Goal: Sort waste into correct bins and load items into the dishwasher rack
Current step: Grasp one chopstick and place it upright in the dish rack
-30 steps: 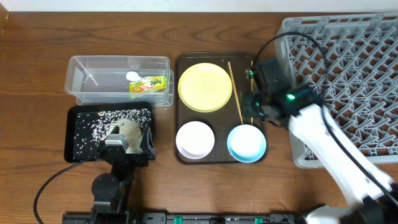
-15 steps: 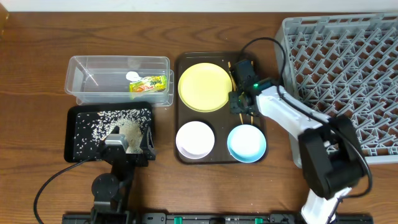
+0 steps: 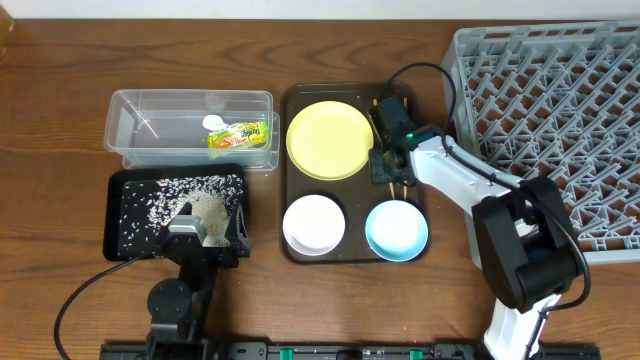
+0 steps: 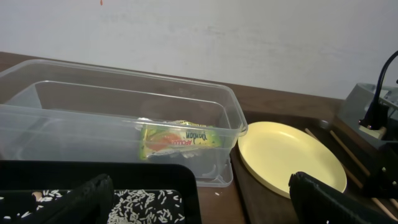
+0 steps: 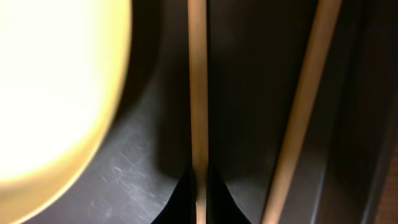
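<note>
A pair of wooden chopsticks lies on the brown tray right of the pale-yellow plate. My right gripper is down on them. In the right wrist view it is shut on one chopstick, and the other chopstick lies free beside it. The white bowl and light-blue bowl sit at the tray's front. The snack wrapper and a white scrap lie in the clear tub. Rice covers the black tray. My left gripper hangs open over that tray, holding nothing.
The grey dishwasher rack fills the right side, close to the brown tray. My right arm's cable loops over the rack's left edge. The plate and wrapper show ahead in the left wrist view.
My right arm swung left from the rack's edge to the tray beside the plate, and its jaws closed on one chopstick. The left arm stayed still.
</note>
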You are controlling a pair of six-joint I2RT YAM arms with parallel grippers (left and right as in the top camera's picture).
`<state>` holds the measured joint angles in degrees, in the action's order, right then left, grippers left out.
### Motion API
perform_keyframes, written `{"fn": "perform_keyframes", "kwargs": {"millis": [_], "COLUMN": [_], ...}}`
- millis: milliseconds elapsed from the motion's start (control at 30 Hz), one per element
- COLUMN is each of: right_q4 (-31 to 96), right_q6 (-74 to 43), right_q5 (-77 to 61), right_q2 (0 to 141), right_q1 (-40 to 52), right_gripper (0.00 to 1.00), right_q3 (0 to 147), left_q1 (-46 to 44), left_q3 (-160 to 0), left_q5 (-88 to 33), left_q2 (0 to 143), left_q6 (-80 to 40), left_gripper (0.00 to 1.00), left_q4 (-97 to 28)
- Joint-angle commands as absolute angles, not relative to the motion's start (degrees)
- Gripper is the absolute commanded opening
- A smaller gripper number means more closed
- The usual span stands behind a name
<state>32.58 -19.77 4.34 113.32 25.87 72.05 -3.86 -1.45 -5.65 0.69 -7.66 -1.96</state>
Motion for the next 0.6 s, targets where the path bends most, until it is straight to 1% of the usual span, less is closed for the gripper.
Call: {"fn": "perform_keyframes", "kwargs": {"millis": [0, 133, 300, 467, 567], "right_q4": [33.28, 34.52, 35.83, 35.81, 35.33], "right_q6": [-17.43, -14.59, -10.15, -2.48, -1.13], "right_q5": [4.64, 4.67, 4.71, 4.69, 4.21], "right_q2": [108.29, 99.61, 89.6, 87.29, 89.01], "right_q1": [25.06, 23.16, 17.67, 9.19, 4.56], "right_gripper": [0.01, 0.01, 0.01, 0.01, 0.01], "right_q3": [72.38, 72.38, 72.38, 72.36, 72.31], "left_q1": [-3.6, -3.6, -3.6, -3.6, -3.6], "left_q3": [-0.23, -0.23, -0.23, -0.23, -0.23], "left_q5": [-6.0, -6.0, -6.02, -6.0, -6.0], "left_q2": [0.27, 0.27, 0.27, 0.3, 0.27], "left_q6": [-7.68, -7.68, -7.68, -7.68, -7.68], "left_gripper": [0.92, 0.92, 0.92, 0.92, 0.92], "left_q4": [-3.4, -3.42, -3.42, -3.42, -3.42]}}
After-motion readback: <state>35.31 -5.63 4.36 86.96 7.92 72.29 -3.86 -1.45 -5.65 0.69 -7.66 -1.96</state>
